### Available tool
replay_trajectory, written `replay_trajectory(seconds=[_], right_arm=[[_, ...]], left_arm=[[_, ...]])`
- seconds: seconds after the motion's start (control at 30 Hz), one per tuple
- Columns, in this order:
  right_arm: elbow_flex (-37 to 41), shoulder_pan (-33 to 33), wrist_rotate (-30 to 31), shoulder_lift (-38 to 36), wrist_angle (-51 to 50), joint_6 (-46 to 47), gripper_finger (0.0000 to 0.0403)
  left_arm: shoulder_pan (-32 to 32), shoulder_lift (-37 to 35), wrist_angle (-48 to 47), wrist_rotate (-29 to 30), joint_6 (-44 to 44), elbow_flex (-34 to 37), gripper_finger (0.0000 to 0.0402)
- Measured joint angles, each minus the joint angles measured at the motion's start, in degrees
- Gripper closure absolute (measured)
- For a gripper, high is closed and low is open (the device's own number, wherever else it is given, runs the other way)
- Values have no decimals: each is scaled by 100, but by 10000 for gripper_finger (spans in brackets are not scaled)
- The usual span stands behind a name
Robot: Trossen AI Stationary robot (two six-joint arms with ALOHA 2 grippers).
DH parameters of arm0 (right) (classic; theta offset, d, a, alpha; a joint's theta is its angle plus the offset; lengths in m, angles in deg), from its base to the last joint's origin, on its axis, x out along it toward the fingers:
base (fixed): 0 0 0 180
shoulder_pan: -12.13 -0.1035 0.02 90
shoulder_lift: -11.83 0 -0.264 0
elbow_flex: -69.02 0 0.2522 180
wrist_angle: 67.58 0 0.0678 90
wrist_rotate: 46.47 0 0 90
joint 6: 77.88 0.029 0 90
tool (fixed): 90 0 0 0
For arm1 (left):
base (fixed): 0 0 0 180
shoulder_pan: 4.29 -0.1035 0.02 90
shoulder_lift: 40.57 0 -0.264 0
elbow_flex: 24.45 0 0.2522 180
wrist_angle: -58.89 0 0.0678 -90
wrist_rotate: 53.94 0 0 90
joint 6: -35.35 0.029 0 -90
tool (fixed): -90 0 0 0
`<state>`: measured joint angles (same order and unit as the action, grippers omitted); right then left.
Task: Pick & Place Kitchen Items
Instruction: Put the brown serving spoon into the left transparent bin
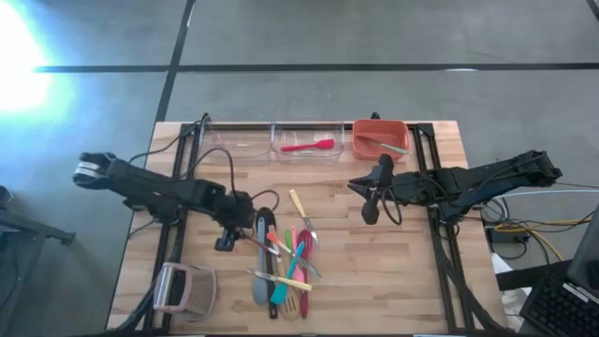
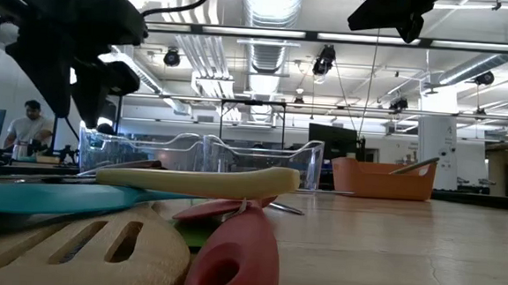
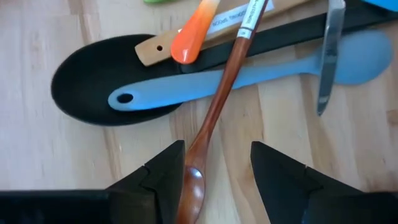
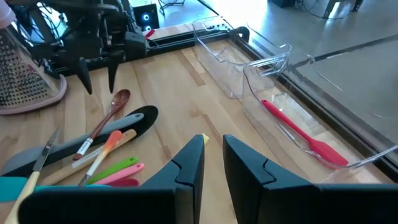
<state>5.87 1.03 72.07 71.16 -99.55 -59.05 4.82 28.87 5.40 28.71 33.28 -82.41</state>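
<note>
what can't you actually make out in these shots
- Low view: the bins' contents; the clear bins are blocked by a yellow handle, and the orange bin shows only its wall and a utensil's handle over the rim.
- Left wrist view: the brown wooden spoon has its bowl cut off by the picture's edge, between the left gripper fingers.
- High view: the single utensils in the pile overlap and are too small to tell apart.

clear bins [image 1: 271, 140]: 2 | orange bin [image 1: 379, 139]: 1 | arms: 2 | grater [image 1: 182, 288]: 1
</note>
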Motion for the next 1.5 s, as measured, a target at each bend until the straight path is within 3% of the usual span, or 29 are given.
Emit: replay_trajectory(seconds=[0.8, 1.07, 1.5], right_arm=[[13, 2, 2, 2, -129, 0, 351], [22, 0, 2, 2, -132, 7, 351], [31, 0, 2, 2, -131, 0, 351]], left_arm=[[190, 1369, 665, 10, -91, 39, 216], [270, 1765, 840, 275, -100, 38, 216], [321, 1951, 1002, 520, -158, 39, 229]])
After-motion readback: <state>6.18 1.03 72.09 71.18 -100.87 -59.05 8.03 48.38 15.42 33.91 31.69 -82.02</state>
